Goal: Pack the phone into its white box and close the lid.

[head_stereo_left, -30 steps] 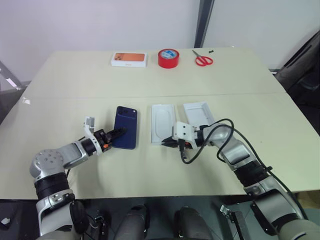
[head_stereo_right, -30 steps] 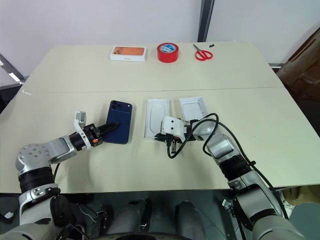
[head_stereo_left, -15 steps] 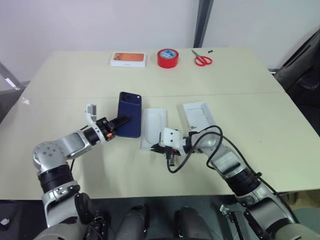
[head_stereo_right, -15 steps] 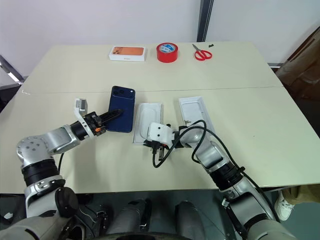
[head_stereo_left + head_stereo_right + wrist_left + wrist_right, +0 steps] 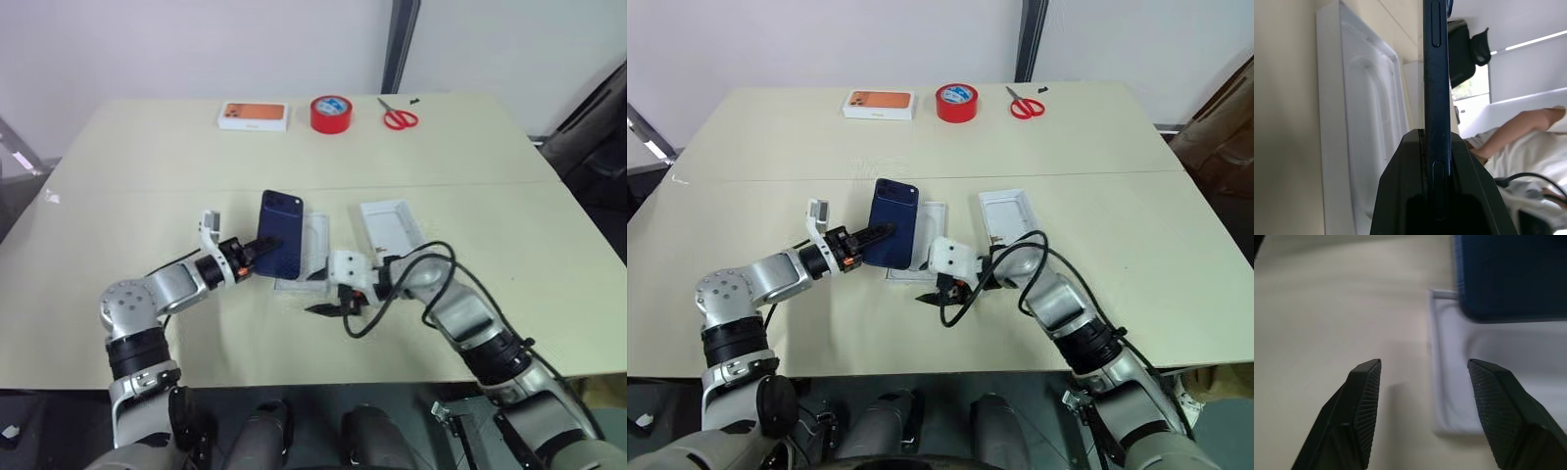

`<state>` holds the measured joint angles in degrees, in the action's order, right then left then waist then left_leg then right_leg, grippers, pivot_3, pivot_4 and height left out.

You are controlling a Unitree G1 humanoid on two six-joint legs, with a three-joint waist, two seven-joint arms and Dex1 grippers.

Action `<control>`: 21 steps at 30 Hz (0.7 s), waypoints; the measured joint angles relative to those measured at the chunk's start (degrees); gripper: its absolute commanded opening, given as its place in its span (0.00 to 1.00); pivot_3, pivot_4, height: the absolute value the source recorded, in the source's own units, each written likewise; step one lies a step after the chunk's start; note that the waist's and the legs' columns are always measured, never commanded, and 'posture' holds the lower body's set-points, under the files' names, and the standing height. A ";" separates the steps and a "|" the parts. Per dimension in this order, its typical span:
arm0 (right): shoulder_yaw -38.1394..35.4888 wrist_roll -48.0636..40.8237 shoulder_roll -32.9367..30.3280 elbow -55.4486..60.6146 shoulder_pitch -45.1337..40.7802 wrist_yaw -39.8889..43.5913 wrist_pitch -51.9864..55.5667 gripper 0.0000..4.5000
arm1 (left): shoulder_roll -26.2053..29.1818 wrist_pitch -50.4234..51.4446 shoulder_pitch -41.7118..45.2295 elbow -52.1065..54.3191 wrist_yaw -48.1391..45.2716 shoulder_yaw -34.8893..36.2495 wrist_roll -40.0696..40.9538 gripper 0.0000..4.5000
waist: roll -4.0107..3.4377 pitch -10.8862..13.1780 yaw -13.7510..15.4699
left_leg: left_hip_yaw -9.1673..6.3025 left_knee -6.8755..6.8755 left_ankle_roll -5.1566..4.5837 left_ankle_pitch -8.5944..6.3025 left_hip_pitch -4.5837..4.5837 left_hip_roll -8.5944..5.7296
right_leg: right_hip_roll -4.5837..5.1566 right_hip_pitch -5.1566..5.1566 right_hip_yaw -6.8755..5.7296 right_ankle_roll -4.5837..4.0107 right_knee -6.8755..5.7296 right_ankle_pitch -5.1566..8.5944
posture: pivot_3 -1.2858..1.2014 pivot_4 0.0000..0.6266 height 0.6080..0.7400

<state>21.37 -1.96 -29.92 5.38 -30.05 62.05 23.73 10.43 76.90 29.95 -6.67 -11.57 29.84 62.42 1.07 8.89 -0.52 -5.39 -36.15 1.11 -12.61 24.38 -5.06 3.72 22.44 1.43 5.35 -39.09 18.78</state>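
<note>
— Phone [image 5: 281, 233] first: where is it from the head camera?
— Pinched by its left long side in the left fingers [image 5: 247, 257], its ends reaching past them both ways, over the recessed white tray [image 5: 315, 235] on the surface [image 5: 147, 196]. The right fingers [image 5: 323, 307] hang just off that tray's near edge; a second white tray [image 5: 390, 223] lies beyond them.
— And the left wrist view?
— The phone runs edge-on between the two fingers, clamped, with the recessed tray just beside it.
— The right wrist view?
— Fingers spread wide, holding nothing. The tray's corner lies just beyond the gap between them, and the phone's blue face hangs over the tray farther on.
</note>
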 measured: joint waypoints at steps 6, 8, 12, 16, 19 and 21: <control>-3.86 0.00 -3.09 -3.84 -0.06 -1.12 -1.66 0.67 | -0.58 -1.00 -0.51 0.00 0.43 -2.34 -0.72 0.30 | 0.00 0.00 -0.28 | 0.03 0.03 0.00 0.00 0.00 0.02 | -0.01 0.04 0.02 0.00 -0.01 0.00 | 0.52 0.24 0.95; -4.27 0.08 -3.12 -5.16 -0.23 -1.87 -2.40 0.67 | -0.35 -0.97 -0.58 0.00 0.43 -2.74 -0.73 0.53 | 0.00 0.00 -0.26 | 0.03 0.03 0.00 0.00 0.00 0.03 | -0.02 0.05 0.02 0.00 -0.01 0.00 | 0.52 0.24 0.95; -4.35 0.20 -2.96 -6.35 -1.30 -2.97 -3.19 0.67 | 0.10 -0.99 -0.50 0.66 0.14 -3.38 -0.21 0.97 | 0.00 0.00 -0.19 | 0.03 0.01 0.00 0.00 -0.01 0.02 | -0.02 0.00 0.01 0.00 -0.01 0.00 | 0.52 0.24 0.95; -4.35 0.67 -2.42 -8.04 -1.99 -4.00 -4.44 0.67 | 0.94 -0.61 -0.29 1.18 0.71 -3.63 0.64 0.97 | 0.00 0.00 -0.15 | 0.03 0.00 0.00 0.01 -0.01 0.02 | -0.02 0.00 0.02 0.00 -0.01 0.00 | 0.52 0.24 0.95; -4.34 1.02 -2.01 -9.88 -2.20 -4.81 -5.31 0.67 | 1.93 0.18 -0.28 1.35 1.05 -3.62 1.21 0.97 | 0.00 0.00 -0.16 | 0.03 0.01 0.00 0.01 -0.01 0.02 | -0.01 0.02 0.02 0.00 -0.01 0.00 | 0.52 0.24 0.95; -4.32 1.25 -1.91 -10.67 -2.52 -5.10 -5.74 0.67 | 2.67 0.42 -0.39 2.10 1.06 -3.84 1.25 0.97 | 0.00 0.00 -0.18 | 0.03 0.01 0.00 0.01 -0.01 0.02 | -0.02 0.02 0.02 0.00 -0.01 0.00 | 0.52 0.24 0.95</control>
<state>17.05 -0.71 -31.82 -5.29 -32.57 56.95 17.99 13.11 77.32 29.57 -4.56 -10.51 26.00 63.67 1.07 8.89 -0.70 -5.36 -36.15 1.11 -12.61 24.37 -5.04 3.70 22.46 1.44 5.35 -39.10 18.78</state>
